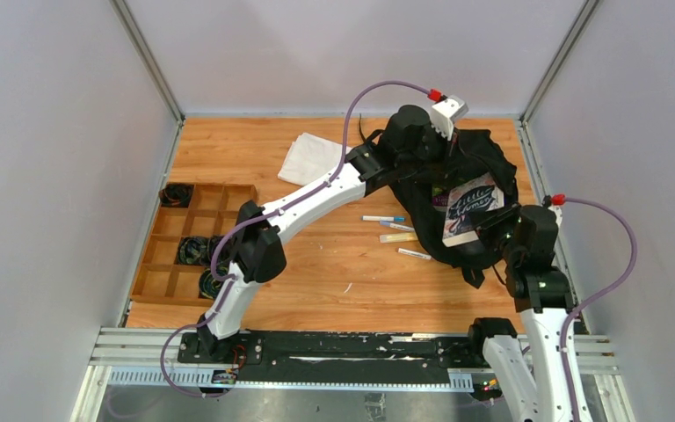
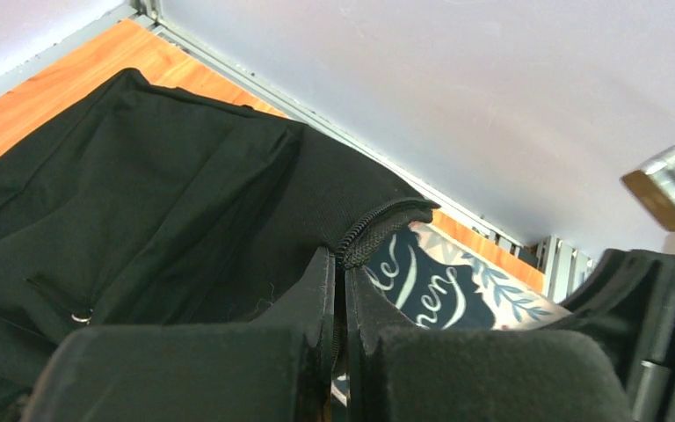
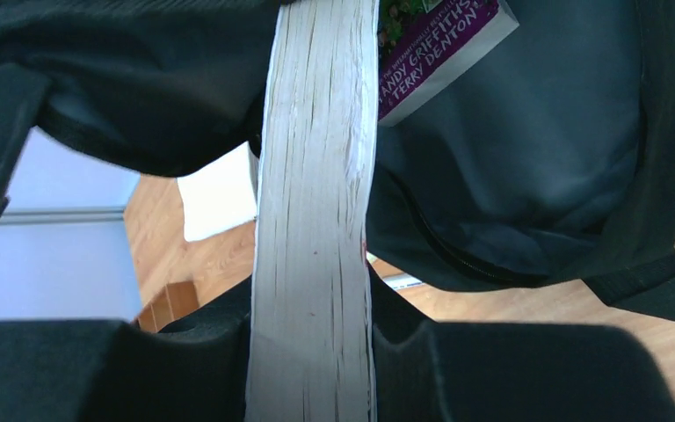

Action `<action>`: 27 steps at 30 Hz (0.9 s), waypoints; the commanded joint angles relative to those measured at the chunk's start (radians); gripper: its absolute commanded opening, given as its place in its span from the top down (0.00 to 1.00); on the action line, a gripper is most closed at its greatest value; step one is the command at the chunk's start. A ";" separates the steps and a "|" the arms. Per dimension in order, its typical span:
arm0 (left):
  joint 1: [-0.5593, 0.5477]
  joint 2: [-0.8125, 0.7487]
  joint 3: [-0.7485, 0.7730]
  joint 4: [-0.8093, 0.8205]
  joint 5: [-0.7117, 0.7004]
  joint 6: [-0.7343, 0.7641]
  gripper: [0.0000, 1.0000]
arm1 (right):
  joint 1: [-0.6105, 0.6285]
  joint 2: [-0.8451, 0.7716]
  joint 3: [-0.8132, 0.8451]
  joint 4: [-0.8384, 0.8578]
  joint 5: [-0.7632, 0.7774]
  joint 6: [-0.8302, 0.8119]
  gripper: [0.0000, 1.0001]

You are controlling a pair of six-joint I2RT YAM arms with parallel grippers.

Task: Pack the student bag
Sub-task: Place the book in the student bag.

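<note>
The student bag (image 1: 492,163), a black backpack, lies at the back right of the table. My left gripper (image 2: 341,264) is shut on the bag's zippered opening edge (image 2: 378,230) and holds it up. My right gripper (image 3: 312,303) is shut on a thick paperback book (image 3: 316,220), its page edges towards the camera. In the top view the book (image 1: 470,209), dark cover with white lettering, is partly inside the bag's opening. A second book with a purple cover (image 3: 435,53) lies inside the bag (image 3: 527,167). The first book's cover also shows in the left wrist view (image 2: 444,290).
Pens and markers (image 1: 395,230) lie on the wood left of the bag. A folded white cloth (image 1: 312,158) is at the back. A wooden divided tray (image 1: 189,242) with dark coiled items stands at the left. Grey walls enclose the table.
</note>
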 commanded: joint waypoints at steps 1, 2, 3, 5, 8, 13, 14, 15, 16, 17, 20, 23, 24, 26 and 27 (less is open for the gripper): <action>-0.006 -0.053 0.003 0.053 0.042 -0.008 1.00 | -0.033 -0.007 -0.129 0.222 0.008 0.130 1.00; -0.006 -0.055 0.003 0.053 0.042 -0.010 1.00 | -0.041 -0.002 -0.173 0.243 0.001 0.150 1.00; -0.006 -0.056 0.002 0.053 0.044 -0.011 1.00 | -0.052 0.005 -0.213 0.259 -0.013 0.172 1.00; -0.006 -0.061 -0.001 0.053 0.049 -0.014 1.00 | -0.086 0.022 -0.288 0.304 -0.063 0.204 1.00; -0.006 -0.073 -0.027 0.073 0.031 -0.014 1.00 | -0.121 0.039 -0.370 0.359 -0.103 0.221 1.00; -0.006 -0.074 -0.036 0.085 0.055 -0.035 1.00 | -0.138 0.053 -0.388 0.371 -0.099 0.194 1.00; -0.006 -0.075 -0.037 0.084 0.061 -0.040 1.00 | -0.142 0.061 -0.387 0.390 -0.105 0.195 1.00; -0.006 -0.075 -0.039 0.083 0.064 -0.042 1.00 | -0.150 0.072 -0.382 0.410 -0.128 0.198 1.00; -0.006 -0.076 -0.041 0.081 0.067 -0.044 1.00 | -0.156 0.081 -0.374 0.432 -0.161 0.203 1.00; -0.006 -0.077 -0.042 0.080 0.068 -0.042 1.00 | -0.158 0.079 -0.364 0.456 -0.195 0.210 1.00; -0.006 -0.080 -0.040 0.075 0.067 -0.039 1.00 | -0.159 0.024 -0.336 0.485 -0.221 0.238 1.00; -0.006 -0.082 -0.037 0.071 0.073 -0.039 1.00 | -0.159 -0.008 -0.307 0.506 -0.218 0.266 1.00; -0.006 -0.083 -0.035 0.070 0.079 -0.038 1.00 | -0.157 -0.003 -0.295 0.518 -0.221 0.269 1.00; -0.006 -0.083 -0.032 0.064 0.089 -0.038 1.00 | -0.159 0.028 -0.277 0.568 -0.223 0.264 1.00; -0.006 -0.084 -0.032 0.060 0.092 -0.036 1.00 | -0.159 0.053 -0.272 0.592 -0.222 0.264 1.00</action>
